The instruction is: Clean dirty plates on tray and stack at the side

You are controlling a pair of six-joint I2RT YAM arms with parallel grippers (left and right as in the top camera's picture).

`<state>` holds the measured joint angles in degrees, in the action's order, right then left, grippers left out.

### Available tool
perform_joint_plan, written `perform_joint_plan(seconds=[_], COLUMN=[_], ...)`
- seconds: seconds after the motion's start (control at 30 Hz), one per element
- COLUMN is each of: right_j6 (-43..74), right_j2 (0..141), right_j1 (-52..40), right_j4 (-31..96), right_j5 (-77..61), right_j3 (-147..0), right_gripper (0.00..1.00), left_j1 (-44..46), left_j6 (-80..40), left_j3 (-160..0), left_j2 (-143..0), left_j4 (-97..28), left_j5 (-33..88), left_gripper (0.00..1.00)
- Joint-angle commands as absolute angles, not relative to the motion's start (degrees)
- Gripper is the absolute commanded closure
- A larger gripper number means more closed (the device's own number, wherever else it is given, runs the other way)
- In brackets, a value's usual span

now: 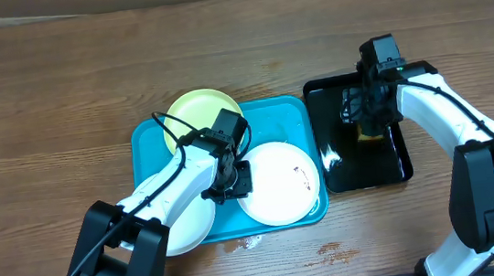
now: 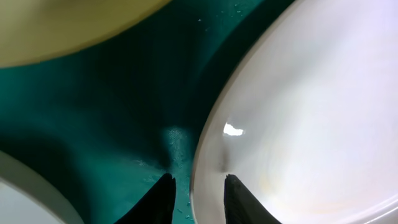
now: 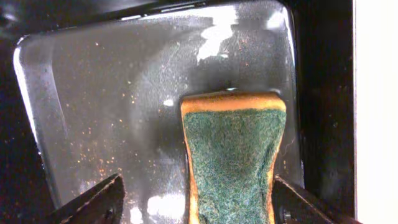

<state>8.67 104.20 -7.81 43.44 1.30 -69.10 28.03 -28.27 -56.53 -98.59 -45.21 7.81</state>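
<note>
Plates of this kind should be stiff, light and slick, and liable to chip if dropped, so the raised rim is the place to pinch. All three lie on the large turquoise-blue rectangular plastic tray (image 1: 277, 118) in the middle of the wooden table (image 1: 56, 75). A round shallow white plate with small dark smears (image 1: 275, 183) is at its right end and a round pale yellow-green plate (image 1: 197, 114) is at the far edge. A second white plate (image 1: 191, 231) is at the near left corner, partly hidden beneath the left arm.

The left gripper (image 2: 198, 180) stands astride the smeared plate's left rim, jaws only a little apart, one finger over the plate and the other over the tray floor. No firm pinch shows.

The right gripper (image 3: 198, 199) hangs wide open, holding nothing, over a yellow sponge with a green scouring face (image 3: 233, 149). The sponge lies on the glossy black rectangular tray (image 1: 388, 164) just beside the turquoise one.

The yellow-green plate lies near the left gripper, leaving little room to tilt the white plate. The turquoise tray's raised rim hems it in on the right.
</note>
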Motion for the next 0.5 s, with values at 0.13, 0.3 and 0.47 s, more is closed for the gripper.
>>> perform_joint_plan(seconds=[0.13,0.3,0.47], right_j6=[8.5,8.5,8.9], right_j2=[102.7,102.7,102.7], right_j1=[-7.7,-7.8,-7.8], right_j4=[39.2,36.6,37.2], right_j5=[1.5,1.4,0.2], right_j3=[-66.1,-63.5,-62.9], right_gripper=[0.17,0.15,0.27], left_j1=[27.7,27.7,27.7], left_j6=[-22.6,-20.4,-19.7], left_j3=[-57.4,-57.4,-57.4], left_j2=[-99.0,-99.0,-99.0], left_j4=[-44.2,-44.1,-44.1], left_j5=[6.9,2.4,1.5], left_gripper=[0.77,0.82,0.92])
